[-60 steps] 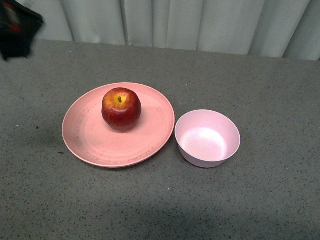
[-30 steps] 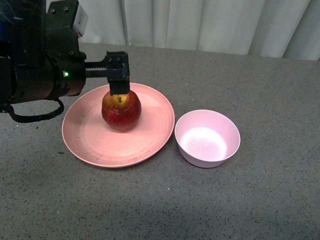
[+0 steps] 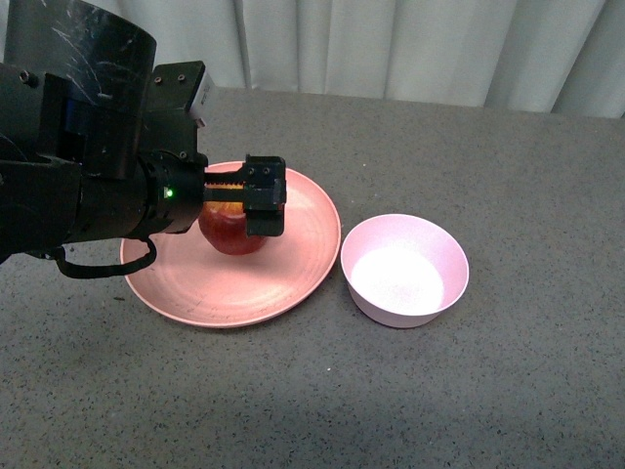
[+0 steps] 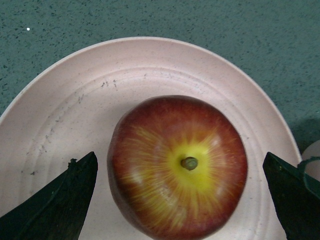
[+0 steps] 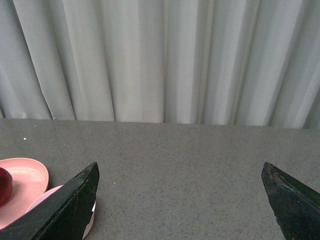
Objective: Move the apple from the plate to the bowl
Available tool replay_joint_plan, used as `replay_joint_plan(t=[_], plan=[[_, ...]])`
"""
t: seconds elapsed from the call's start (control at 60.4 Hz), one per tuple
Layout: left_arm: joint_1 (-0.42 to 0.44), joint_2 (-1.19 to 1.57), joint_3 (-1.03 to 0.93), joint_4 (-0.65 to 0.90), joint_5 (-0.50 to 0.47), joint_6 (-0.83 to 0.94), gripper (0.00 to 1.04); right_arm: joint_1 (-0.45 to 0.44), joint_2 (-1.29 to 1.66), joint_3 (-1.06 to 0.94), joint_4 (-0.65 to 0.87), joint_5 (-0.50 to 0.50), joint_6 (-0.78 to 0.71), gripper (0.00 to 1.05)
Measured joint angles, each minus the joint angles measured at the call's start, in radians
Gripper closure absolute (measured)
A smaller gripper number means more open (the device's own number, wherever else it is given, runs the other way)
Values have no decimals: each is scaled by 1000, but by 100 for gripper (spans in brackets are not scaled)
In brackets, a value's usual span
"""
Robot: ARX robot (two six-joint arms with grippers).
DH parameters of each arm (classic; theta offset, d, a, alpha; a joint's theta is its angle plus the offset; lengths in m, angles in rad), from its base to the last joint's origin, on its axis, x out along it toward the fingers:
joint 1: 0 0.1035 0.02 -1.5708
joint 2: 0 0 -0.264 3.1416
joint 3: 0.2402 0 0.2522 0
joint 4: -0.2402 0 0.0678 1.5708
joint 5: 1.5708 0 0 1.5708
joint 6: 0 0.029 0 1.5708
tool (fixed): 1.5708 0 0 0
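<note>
The dark red apple [image 3: 232, 235] with a yellow patch round its stem sits on the salmon-pink plate [image 3: 210, 305]. My left gripper [image 3: 256, 207] is open and hangs low over the apple, one finger on either side. In the left wrist view the apple [image 4: 180, 165] lies between the two black fingers [image 4: 65, 200], with a gap on each side, on the plate [image 4: 75, 100]. The pale pink bowl [image 3: 403, 269] stands empty just right of the plate. My right gripper [image 5: 180, 167] is open and empty above the table; it does not show in the front view.
Grey speckled table [image 3: 488, 391] all round, with a pale curtain [image 3: 391, 44] along its far edge. The right wrist view catches the plate [image 5: 25, 180], an edge of the apple [image 5: 4, 185] and a sliver of the bowl [image 5: 50, 192] at one side.
My left arm has come in from the left and lowered. Its gripper was above the apple's stem earlier and now straddles the apple. Apple, plate and bowl have not moved.
</note>
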Motion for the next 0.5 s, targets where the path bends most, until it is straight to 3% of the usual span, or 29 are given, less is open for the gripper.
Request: replay_joint_plan(t=[0.215,0.364,0.496], plan=[[0,17,0,13,-33,26,7,0,0,0,0,0,0,9],[0,14,-5,23,-30,35,29,0,0,0,0,0,0,9],[-16,-18,-24,23,-17,32,36,0,0,0,0,0,0,9]])
